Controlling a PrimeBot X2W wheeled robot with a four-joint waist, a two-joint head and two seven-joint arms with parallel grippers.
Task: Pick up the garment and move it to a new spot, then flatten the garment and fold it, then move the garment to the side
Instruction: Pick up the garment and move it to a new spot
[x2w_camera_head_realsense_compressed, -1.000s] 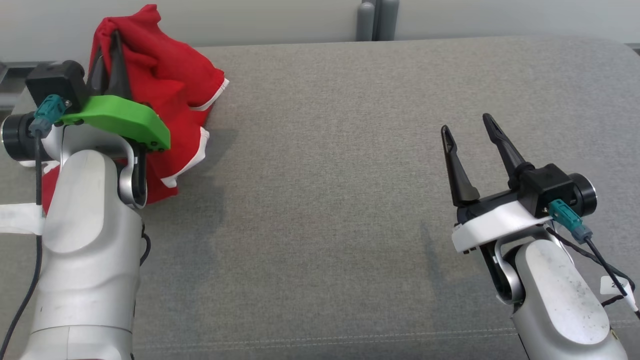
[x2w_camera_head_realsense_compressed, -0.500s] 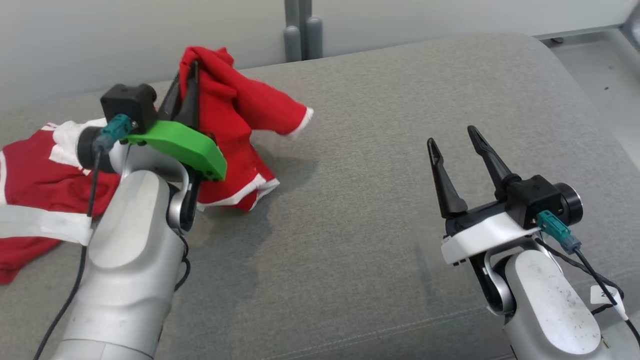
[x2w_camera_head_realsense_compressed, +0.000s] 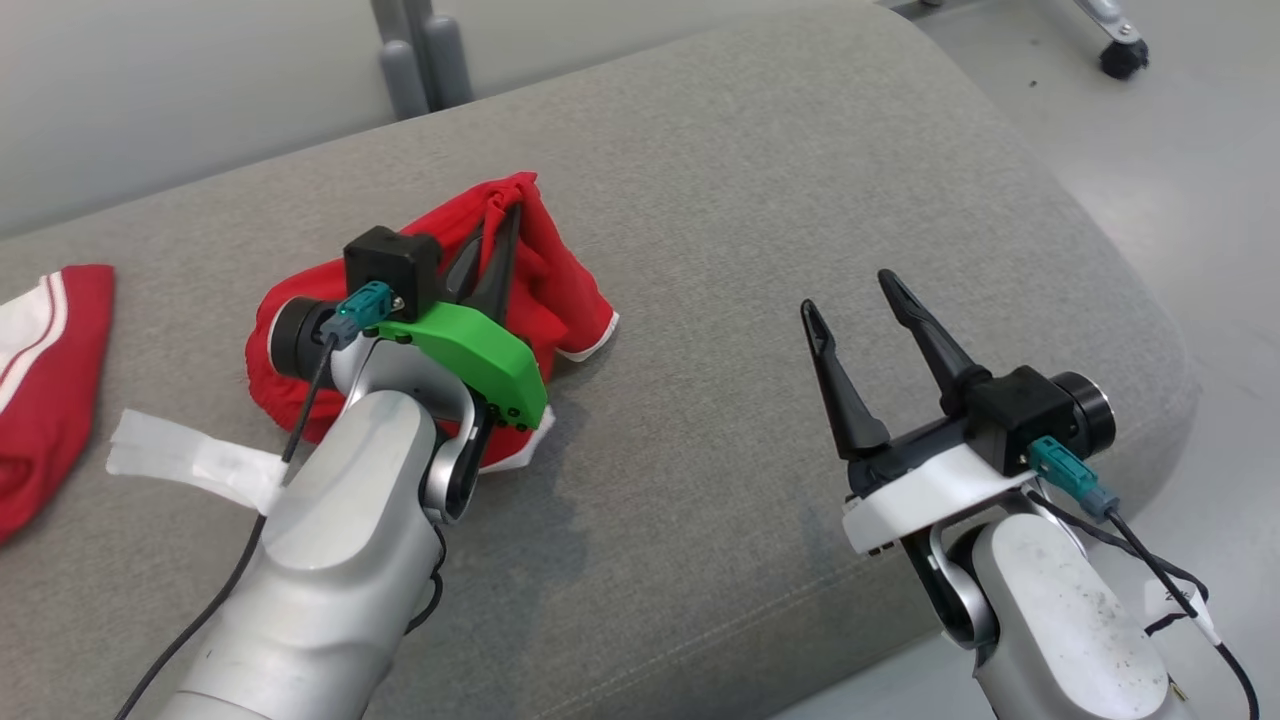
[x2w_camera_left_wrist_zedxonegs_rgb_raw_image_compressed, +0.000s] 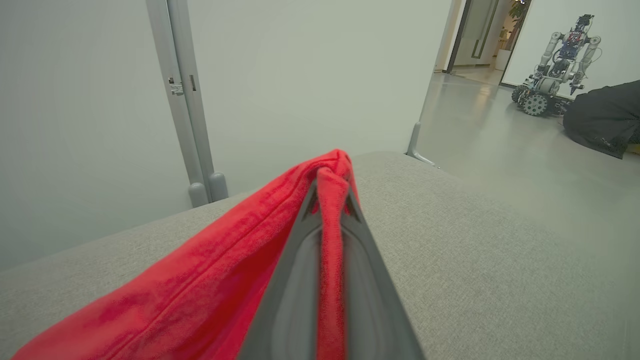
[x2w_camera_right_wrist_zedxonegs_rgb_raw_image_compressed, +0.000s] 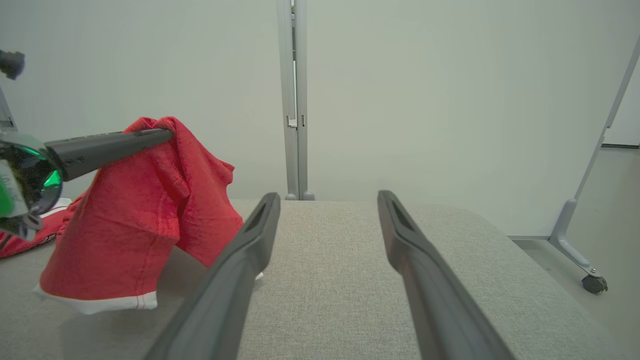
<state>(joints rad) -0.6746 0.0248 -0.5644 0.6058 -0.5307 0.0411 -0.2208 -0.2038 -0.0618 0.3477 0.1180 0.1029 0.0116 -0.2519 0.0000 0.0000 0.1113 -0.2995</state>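
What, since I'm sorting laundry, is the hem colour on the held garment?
White; the garment itself is red. Clearest in the right wrist view.

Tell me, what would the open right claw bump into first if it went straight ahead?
Probably nothing soon: the right claw points low over the bare grey cushion, toward the wall by the grey post. The red garment hangs off to its left.

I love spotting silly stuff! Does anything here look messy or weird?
Yes. The red garment is scrunched in a lump, hanging from the shut left gripper over the grey cushion instead of lying flat. A loose white tape strip also sticks out by that arm's cable.
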